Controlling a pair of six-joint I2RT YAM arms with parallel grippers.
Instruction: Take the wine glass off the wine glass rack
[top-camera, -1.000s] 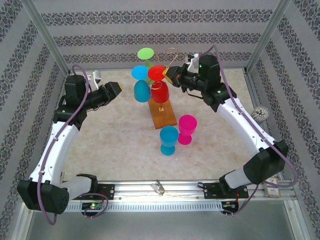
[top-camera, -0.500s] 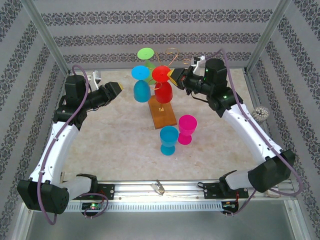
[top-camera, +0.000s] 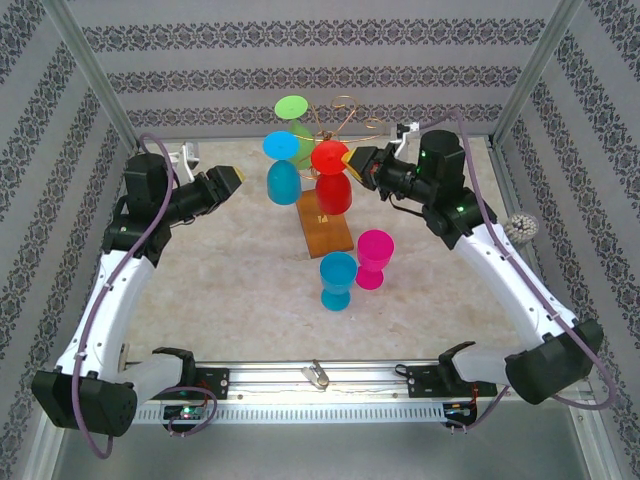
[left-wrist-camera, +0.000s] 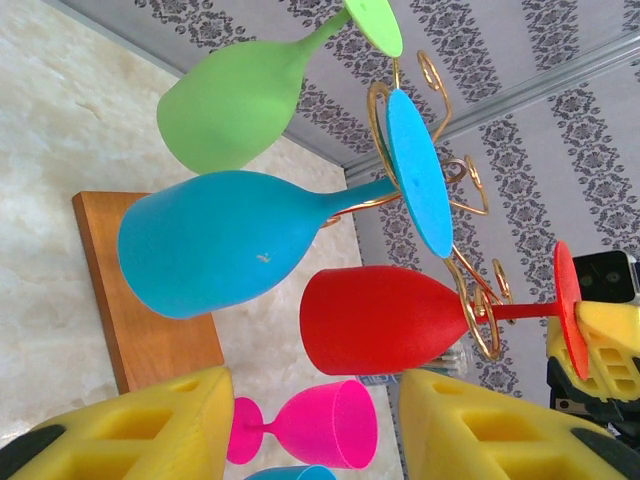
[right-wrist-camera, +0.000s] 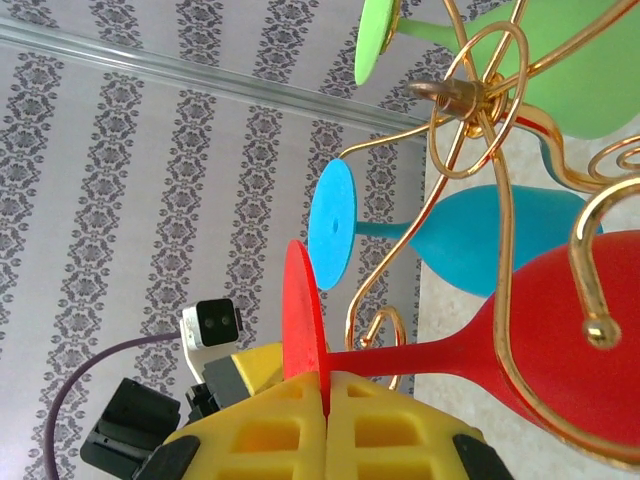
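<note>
Shut yellow fingers (right-wrist-camera: 265, 425), seemingly on the red wine glass (right-wrist-camera: 530, 345) foot, by gold rack (right-wrist-camera: 470, 95)

The fingers of the left gripper (left-wrist-camera: 315, 400) run off the lower edge of the left wrist view, where a blue glass (left-wrist-camera: 290, 473) shows as a sliver. In the right wrist view the red wine glass (right-wrist-camera: 545, 360) and the green glass (right-wrist-camera: 580, 80) lose their bowls past the right edge. From above, the post of the wine glass rack (top-camera: 325, 235) is hidden behind the red wine glass, and a pale knobbly thing (top-camera: 520, 228) at far right is too small to tell.
</note>
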